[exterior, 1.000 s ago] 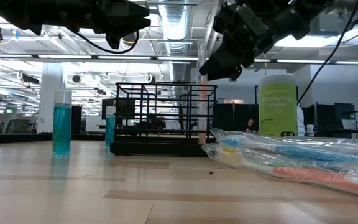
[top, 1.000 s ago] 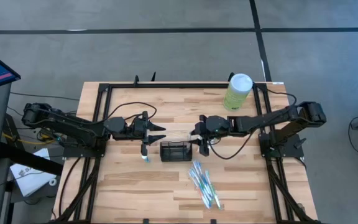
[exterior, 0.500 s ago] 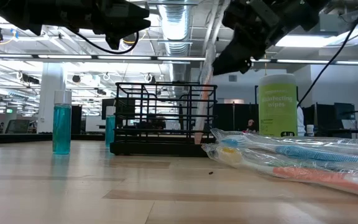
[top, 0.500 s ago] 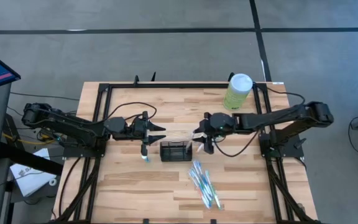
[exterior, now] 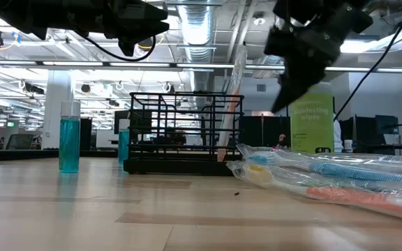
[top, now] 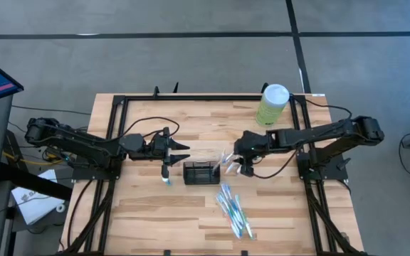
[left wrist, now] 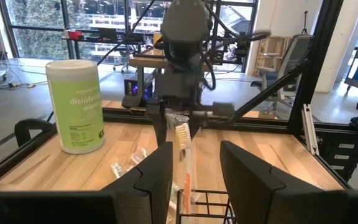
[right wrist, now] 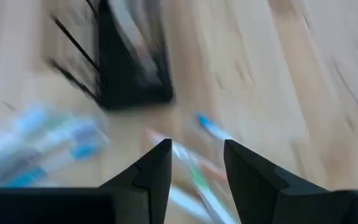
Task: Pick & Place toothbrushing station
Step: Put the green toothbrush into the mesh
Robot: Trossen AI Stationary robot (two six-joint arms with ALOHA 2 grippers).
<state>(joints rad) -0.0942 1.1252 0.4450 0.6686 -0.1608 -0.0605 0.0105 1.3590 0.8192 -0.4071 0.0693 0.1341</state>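
Observation:
The black wire-mesh holder [top: 200,172] stands on the table's middle; it also shows in the low view [exterior: 183,136]. A wrapped toothbrush [exterior: 230,104] stands in the holder's right end and leans against its top rim; it also shows in the left wrist view [left wrist: 182,140]. My right gripper [top: 237,166] is open and empty, just right of the holder and apart from the toothbrush. My left gripper [top: 180,151] is open and empty, in the air left of the holder.
Several wrapped toothbrushes [top: 233,210] lie in a pile near-right of the holder. A small blue bottle [top: 166,173] stands left of the holder, under my left gripper. A pale-green wipes canister [top: 272,104] stands at the far right. A black frame [top: 119,99] borders the table.
My right gripper held the wrapped toothbrush upright at the holder's right end, has let it go and has drawn back toward the table's right edge, tipping downward. The toothbrush has tilted from upright and now leans in the holder.

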